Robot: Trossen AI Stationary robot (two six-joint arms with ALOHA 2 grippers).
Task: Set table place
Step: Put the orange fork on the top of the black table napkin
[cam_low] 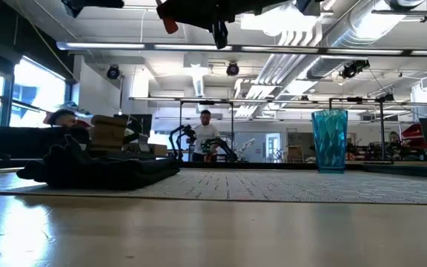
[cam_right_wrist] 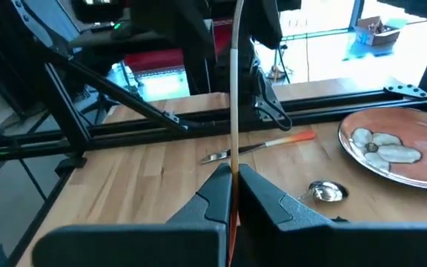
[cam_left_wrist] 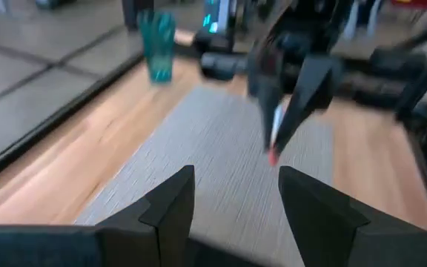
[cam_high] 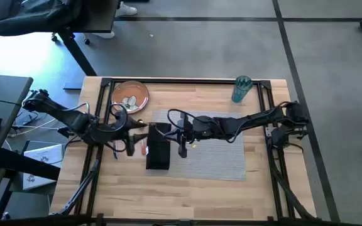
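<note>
On the light wood table (cam_high: 187, 188) lies a grey placemat (cam_high: 212, 154), with a black napkin (cam_high: 158, 149) on its left end. An orange-brown plate (cam_high: 129, 95) sits at the far left and a teal cup (cam_high: 241, 89) at the far right. My right gripper (cam_right_wrist: 234, 185) hovers above the napkin, shut on a thin piece of orange-handled cutlery (cam_right_wrist: 236, 96). My left gripper (cam_left_wrist: 236, 200) is open, left of the napkin, with nothing between its fingers. Another orange-handled piece (cam_right_wrist: 262, 144) and a spoon (cam_right_wrist: 328, 191) lie flat on the wood beside the plate. My right gripper pinches the cutlery between its two fingers, at the orange part (cam_right_wrist: 233, 211) that shows in the gap. The thin shaft (cam_right_wrist: 236, 81) stands across the fingers, rising toward the wrist camera. The piece is lifted clear of the table and napkin.
A black rail frame (cam_high: 187, 80) edges the table. Some pale pieces lie in the plate (cam_right_wrist: 380, 144). Bare wood lies along the near edge. Beyond the table a person (cam_low: 206, 133) stands far off in the room.
</note>
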